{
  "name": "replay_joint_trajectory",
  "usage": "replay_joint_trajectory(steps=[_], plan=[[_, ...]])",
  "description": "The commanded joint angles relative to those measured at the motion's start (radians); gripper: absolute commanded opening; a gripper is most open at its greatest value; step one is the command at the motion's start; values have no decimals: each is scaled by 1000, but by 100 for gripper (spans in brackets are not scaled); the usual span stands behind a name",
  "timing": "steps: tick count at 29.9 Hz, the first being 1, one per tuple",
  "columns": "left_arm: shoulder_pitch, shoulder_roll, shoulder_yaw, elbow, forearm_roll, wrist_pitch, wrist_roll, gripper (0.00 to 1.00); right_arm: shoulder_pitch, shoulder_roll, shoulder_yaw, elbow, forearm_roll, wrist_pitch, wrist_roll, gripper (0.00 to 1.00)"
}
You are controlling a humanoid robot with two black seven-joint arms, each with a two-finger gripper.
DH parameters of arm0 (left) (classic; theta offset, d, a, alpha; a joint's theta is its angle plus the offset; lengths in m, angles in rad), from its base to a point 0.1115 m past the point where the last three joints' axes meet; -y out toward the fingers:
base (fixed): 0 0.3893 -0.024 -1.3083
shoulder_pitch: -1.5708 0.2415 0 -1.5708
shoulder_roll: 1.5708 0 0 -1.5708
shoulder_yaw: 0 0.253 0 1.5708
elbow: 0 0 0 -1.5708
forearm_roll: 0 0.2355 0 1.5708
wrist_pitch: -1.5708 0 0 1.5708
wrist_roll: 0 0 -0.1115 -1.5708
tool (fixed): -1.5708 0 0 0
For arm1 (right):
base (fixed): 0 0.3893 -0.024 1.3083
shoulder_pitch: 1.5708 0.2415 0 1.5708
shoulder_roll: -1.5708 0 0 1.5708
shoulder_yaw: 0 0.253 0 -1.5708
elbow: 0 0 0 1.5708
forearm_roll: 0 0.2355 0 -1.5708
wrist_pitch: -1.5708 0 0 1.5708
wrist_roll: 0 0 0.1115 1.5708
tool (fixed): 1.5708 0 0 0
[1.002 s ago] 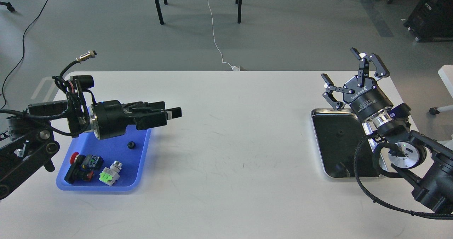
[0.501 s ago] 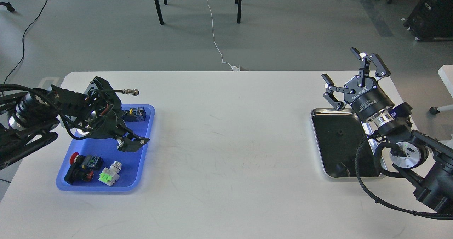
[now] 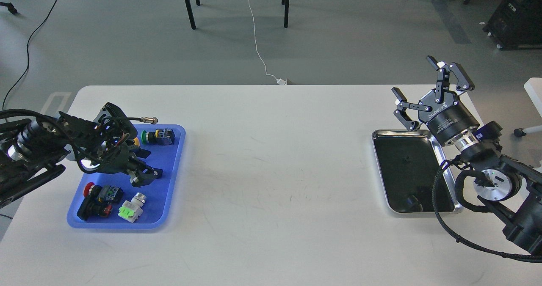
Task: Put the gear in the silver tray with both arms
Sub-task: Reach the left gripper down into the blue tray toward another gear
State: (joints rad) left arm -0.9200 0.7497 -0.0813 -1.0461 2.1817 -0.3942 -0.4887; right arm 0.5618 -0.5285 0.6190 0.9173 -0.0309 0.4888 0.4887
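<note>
The black two-finger left gripper (image 3: 146, 177) is down low inside the blue plastic tray with rounded corners (image 3: 171, 180). It points mostly down and a bit to the right. Its fingers look dark and bunched up, so I cannot tell if they are apart or pinched together, or if they hold anything. The small gear is not plain to see; it may be hidden under the gripper.

Around the left gripper are some small parts in the blue tray. A green push button with a black and yellow block (image 3: 159, 136) lies near the far edge. A red button on a black block (image 3: 98, 197) lies near the front left corner. Just beside it is a white and green switch with a silver cap (image 3: 131, 208). The black left arm (image 3: 51, 142) comes in from the left with many wires on it.

The black two-finger right gripper marked ROBOTIQ (image 3: 427, 93) is up in the air past the far edge of the shiny silver metal tray with a dark bottom (image 3: 381, 167). Its fingers are spread wide apart and hold nothing. The silver tray sits on the right side of the white table (image 3: 275, 171), well apart from the blue tray. The black right arm (image 3: 491, 180) reaches over the tray's right side.
</note>
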Motion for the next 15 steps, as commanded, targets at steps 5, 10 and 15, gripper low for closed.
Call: replay_joint_trajectory(steps=[5, 10, 15], plan=[[10, -1, 0, 1, 0, 0, 0, 50, 0, -1, 1, 0, 0, 0, 0, 99], [10, -9, 0, 3, 0, 0, 0, 51, -2, -2, 1, 0, 0, 0, 0, 99], [12, -13, 0, 9, 0, 0, 0, 51, -3, -2, -1, 2, -1, 0, 0, 99]])
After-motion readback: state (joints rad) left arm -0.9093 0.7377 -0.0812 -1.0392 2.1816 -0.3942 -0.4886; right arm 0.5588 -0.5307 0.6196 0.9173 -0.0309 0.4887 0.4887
